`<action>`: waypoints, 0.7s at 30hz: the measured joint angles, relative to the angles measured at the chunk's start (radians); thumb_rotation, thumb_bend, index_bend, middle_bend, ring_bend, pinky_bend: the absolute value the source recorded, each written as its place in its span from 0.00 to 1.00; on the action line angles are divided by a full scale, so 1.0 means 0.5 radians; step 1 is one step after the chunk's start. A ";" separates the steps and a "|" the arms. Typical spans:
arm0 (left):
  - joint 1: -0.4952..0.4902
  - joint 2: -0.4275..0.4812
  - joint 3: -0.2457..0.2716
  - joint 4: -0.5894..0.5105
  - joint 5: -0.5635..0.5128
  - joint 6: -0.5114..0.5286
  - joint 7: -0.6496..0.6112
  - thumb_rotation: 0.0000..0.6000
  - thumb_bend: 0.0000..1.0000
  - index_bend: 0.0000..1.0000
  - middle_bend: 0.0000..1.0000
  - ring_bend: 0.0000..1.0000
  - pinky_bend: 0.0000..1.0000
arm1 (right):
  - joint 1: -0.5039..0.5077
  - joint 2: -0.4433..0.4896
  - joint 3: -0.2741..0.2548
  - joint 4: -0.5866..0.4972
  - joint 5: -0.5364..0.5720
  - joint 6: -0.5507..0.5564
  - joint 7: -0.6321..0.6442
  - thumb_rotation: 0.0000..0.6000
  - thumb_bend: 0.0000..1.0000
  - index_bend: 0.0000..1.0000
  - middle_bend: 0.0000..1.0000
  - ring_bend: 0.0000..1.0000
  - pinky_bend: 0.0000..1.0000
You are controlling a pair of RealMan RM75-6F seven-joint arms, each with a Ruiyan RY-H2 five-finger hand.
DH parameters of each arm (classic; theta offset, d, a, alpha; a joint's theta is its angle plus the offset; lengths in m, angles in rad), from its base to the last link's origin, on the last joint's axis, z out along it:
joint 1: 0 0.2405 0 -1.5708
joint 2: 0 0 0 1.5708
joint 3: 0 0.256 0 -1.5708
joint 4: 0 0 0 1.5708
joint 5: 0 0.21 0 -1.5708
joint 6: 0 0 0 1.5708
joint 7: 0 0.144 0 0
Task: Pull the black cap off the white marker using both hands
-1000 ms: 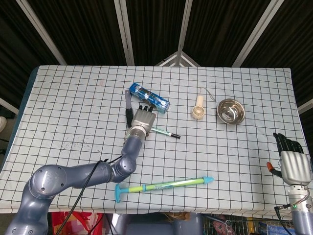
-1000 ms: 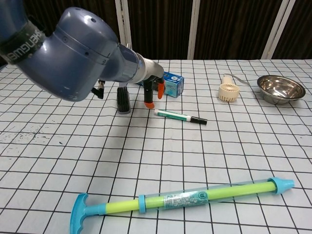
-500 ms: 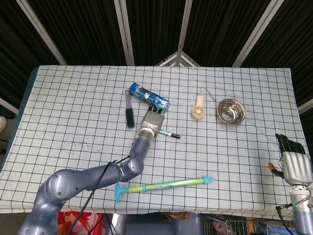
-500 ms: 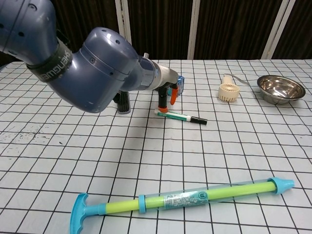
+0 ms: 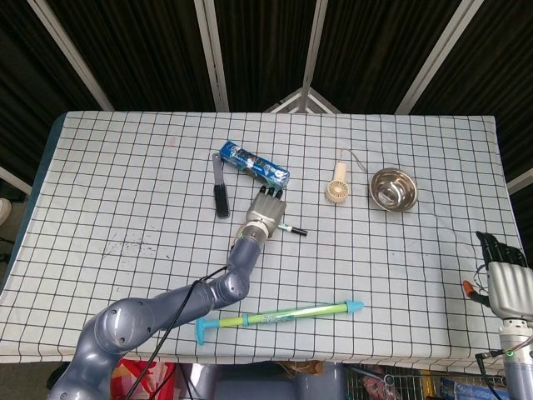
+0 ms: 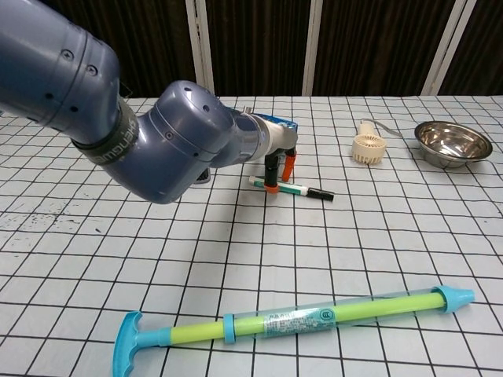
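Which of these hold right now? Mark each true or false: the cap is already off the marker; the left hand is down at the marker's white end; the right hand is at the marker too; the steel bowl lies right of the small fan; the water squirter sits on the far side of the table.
1. The black cap is off the white marker. False: it is still on.
2. The left hand is at the marker's white end. True: its fingers reach down there.
3. The right hand is at the marker. False: it is at the table's right edge.
4. The steel bowl lies right of the fan. True.
5. The water squirter is on the far side. False: near edge.
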 measured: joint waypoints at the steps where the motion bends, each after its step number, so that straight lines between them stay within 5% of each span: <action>1: -0.001 -0.009 0.002 0.014 0.009 -0.008 -0.005 1.00 0.49 0.42 0.01 0.00 0.00 | -0.001 -0.003 -0.001 0.009 0.001 -0.003 0.007 1.00 0.27 0.08 0.12 0.16 0.15; 21: 0.040 -0.069 0.012 0.111 0.191 -0.069 -0.158 1.00 0.50 0.52 0.09 0.00 0.00 | 0.002 -0.056 -0.004 0.083 0.000 -0.025 0.045 1.00 0.27 0.08 0.12 0.16 0.15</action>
